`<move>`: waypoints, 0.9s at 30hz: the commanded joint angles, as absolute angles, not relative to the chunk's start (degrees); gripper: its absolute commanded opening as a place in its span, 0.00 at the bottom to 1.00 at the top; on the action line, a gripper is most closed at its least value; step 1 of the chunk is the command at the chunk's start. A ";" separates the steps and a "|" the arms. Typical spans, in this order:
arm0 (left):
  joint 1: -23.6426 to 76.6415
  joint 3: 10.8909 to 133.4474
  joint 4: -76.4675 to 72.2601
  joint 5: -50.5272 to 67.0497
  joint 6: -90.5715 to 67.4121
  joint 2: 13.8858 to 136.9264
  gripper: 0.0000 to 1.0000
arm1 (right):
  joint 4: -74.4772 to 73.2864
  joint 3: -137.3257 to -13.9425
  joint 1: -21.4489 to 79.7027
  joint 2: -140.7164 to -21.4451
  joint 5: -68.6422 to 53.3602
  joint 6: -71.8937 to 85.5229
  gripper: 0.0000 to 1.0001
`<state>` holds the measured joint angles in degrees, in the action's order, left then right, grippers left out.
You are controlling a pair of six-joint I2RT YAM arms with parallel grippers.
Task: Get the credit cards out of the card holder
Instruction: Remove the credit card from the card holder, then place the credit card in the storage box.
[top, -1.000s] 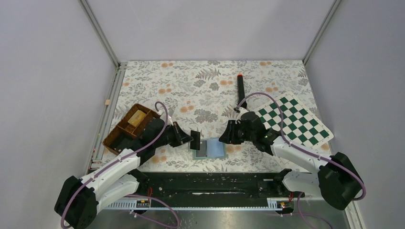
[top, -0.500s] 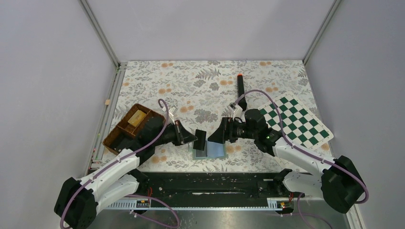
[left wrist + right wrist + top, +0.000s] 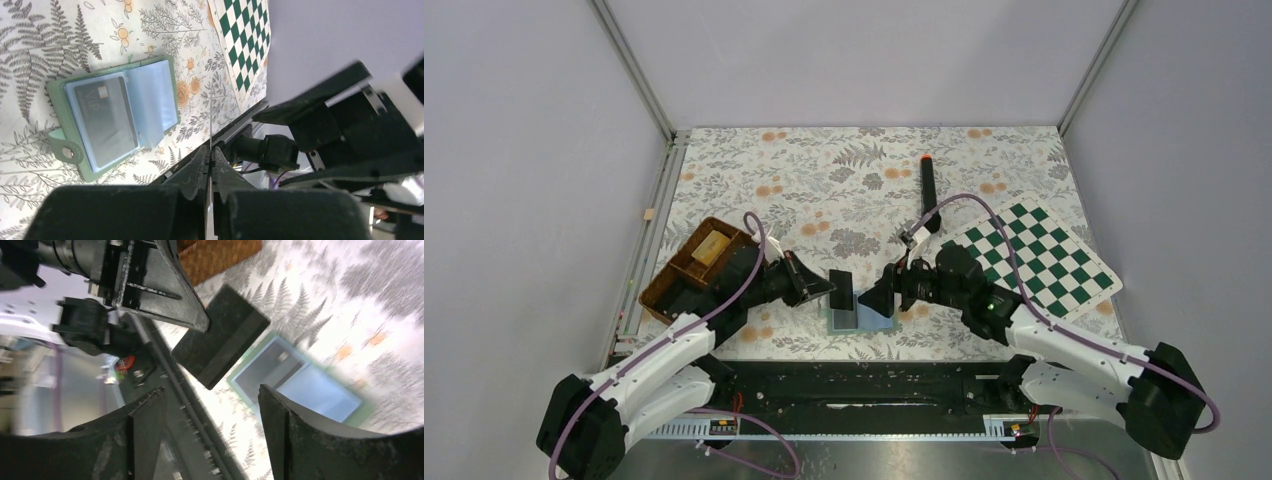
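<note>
The left arm's fingers (image 3: 210,161) are clenched on the near edge of a thin, dark grey rectangular credit card (image 3: 220,335). They hold it up nearly flat in the air, just over the small sage-green bifold card holder (image 3: 59,142). The right arm's fingers (image 3: 884,292) are spread wide and empty. They face the raised card from the other side, close to it but apart, so a handover looks like the step in hand. The held card should be light, stiff and slick. A flat pinch across both faces at its free end would suit it better than any contact on the thin edges. The holder lies open on the floral-print desk (image 3: 824,190), between the two arms. A second dark grey card with a small gold chip (image 3: 107,122) sits under the clear sleeve of its left panel, and the pale blue right panel looks empty. That remaining card sits flush in the pocket, so it will likely need sliding out by its exposed edge. The holder is soft and light and may drag along unless pinned. Farther out are a green-and-white chequered mat (image 3: 1039,255) to the right, a brown wicker tray (image 3: 674,285) to the left and a black pen with a red tip (image 3: 927,185) behind.
</note>
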<state>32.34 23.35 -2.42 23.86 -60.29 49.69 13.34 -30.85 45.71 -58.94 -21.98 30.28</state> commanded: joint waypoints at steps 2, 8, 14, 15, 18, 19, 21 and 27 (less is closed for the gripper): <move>32.36 26.77 0.92 19.67 -74.59 49.02 0.00 | 24.15 -28.10 53.20 -55.47 -2.26 -1.69 0.70; 32.34 29.66 7.23 18.80 -79.94 49.23 0.00 | 36.84 -22.81 58.40 -57.94 -4.30 -22.04 0.73; 32.28 29.17 8.04 18.71 -83.82 48.78 0.00 | 40.20 -23.12 64.64 -63.11 0.28 -35.29 0.73; 32.31 28.87 7.87 18.71 -84.33 48.77 0.00 | 40.50 -23.50 65.67 -64.12 2.39 -36.79 0.73; 32.33 28.14 6.52 19.61 -85.73 49.01 0.00 | 43.14 -24.02 68.34 -66.98 7.62 -41.57 0.72; 32.39 28.13 6.43 19.95 -86.03 49.12 0.00 | 44.13 -24.08 68.99 -67.80 9.35 -42.81 0.71; 32.38 28.04 6.48 20.28 -86.24 49.01 0.00 | 45.44 -24.17 70.13 -69.04 11.57 -45.03 0.66; 32.35 27.05 8.25 18.98 -88.07 47.44 0.00 | 50.30 -23.60 74.45 -71.50 16.40 -51.04 0.41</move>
